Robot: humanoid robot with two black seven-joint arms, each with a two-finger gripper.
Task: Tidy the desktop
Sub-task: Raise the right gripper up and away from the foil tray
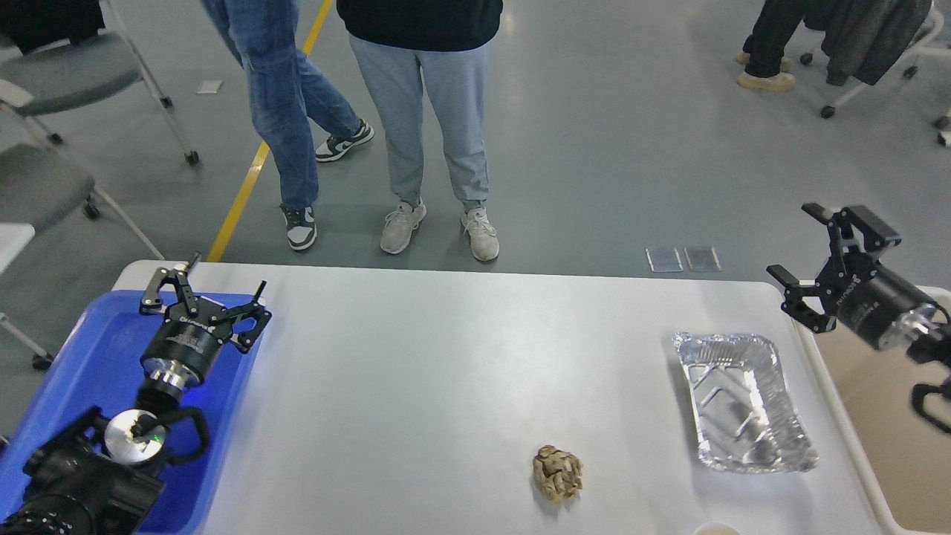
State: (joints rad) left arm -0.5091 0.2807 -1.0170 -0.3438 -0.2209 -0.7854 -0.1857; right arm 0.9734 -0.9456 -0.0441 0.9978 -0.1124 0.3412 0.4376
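Observation:
The desktop [446, 371] is a large white-grey tabletop filling the lower half of the view. A crumpled brown paper ball [557, 473] lies near its front middle. An empty foil tray [743, 401] lies at the right. My left gripper [204, 286] is open and empty above the far end of the blue tray [82, 371]. My right gripper [817, 256] is open and empty, raised above the desktop's right edge, up and to the right of the foil tray.
A beige bin [884, 416] stands off the desktop's right edge, under my right arm. Two people [416, 111] stand just beyond the far edge. Chairs [67, 74] are at the far left. A pale round rim [713, 529] shows at the bottom edge.

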